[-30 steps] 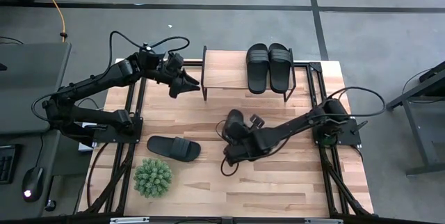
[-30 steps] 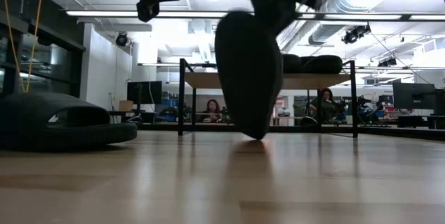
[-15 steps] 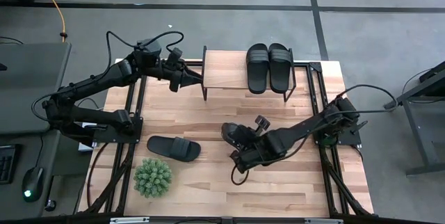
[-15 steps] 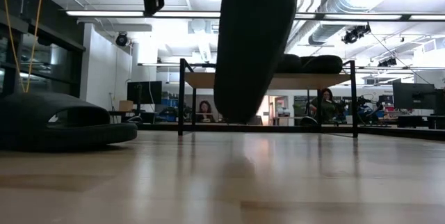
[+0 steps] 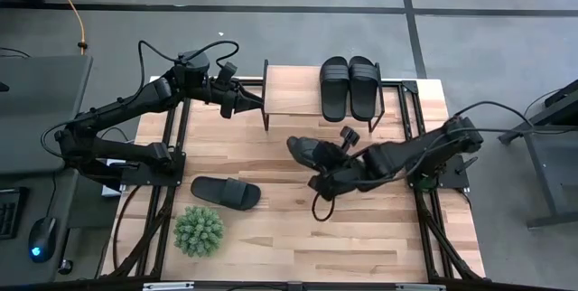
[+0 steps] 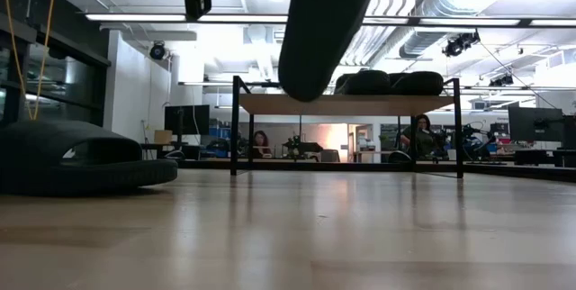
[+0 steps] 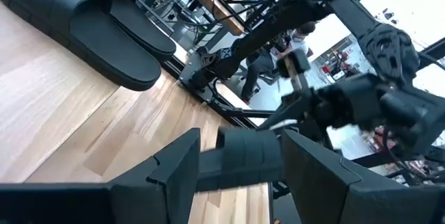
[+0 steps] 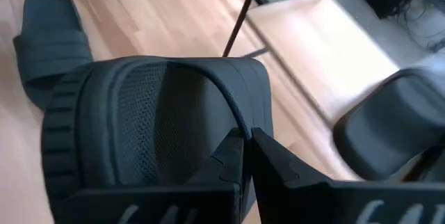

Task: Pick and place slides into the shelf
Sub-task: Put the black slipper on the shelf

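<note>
The right claw is clenched on the strap of one slide, holding it off the surface in front of the shelf. The step in hand, as I read it, is carrying this slide to the shelf's bare left half, beside the pair already on top. Best to keep the grip tight, lift clear of the plank's edge, turn the sole flat and set it parallel to that pair without nudging it.

Nearest the camera, a fourth slide lies by a small plant. Farther off, the left claw hovers at the shelf's left end, fingers spread and grasping nothing.

Against a second ago, the held slide is higher and closer to the shelf, and the left claw has barely moved.
</note>
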Available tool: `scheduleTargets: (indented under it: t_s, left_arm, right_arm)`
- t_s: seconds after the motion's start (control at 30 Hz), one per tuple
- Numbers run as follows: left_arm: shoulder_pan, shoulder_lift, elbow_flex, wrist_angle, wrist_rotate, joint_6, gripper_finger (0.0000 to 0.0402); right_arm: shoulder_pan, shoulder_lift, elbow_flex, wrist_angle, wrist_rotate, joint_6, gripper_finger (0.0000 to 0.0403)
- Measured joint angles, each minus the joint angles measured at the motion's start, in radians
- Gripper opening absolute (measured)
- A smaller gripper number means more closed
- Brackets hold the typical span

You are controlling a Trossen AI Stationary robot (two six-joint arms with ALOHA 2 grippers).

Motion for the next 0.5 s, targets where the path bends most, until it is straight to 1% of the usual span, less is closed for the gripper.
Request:
scheduleTargets:
  t_s: [0.27, 0.4, 0.5]
  left_arm:
    - [0.008, -0.001, 0.011, 0.005, 0.001, -0.012, 0.0186]
    - [0.057, -0.001, 0.058, 0.005, 0.014, -0.012, 0.0186]
    - [0.115, -0.001, 0.1, 0.005, 0.016, -0.008, 0.0186]
  right_arm:
    - [-0.078, -0.073, 0.0, 0.03, 0.029, -0.184, 0.0]
    - [-0.132, -0.088, 0.0, 0.076, 0.023, -0.295, 0.0]
    - [-0.176, -0.091, 0.0, 0.111, 0.011, -0.383, 0.0]
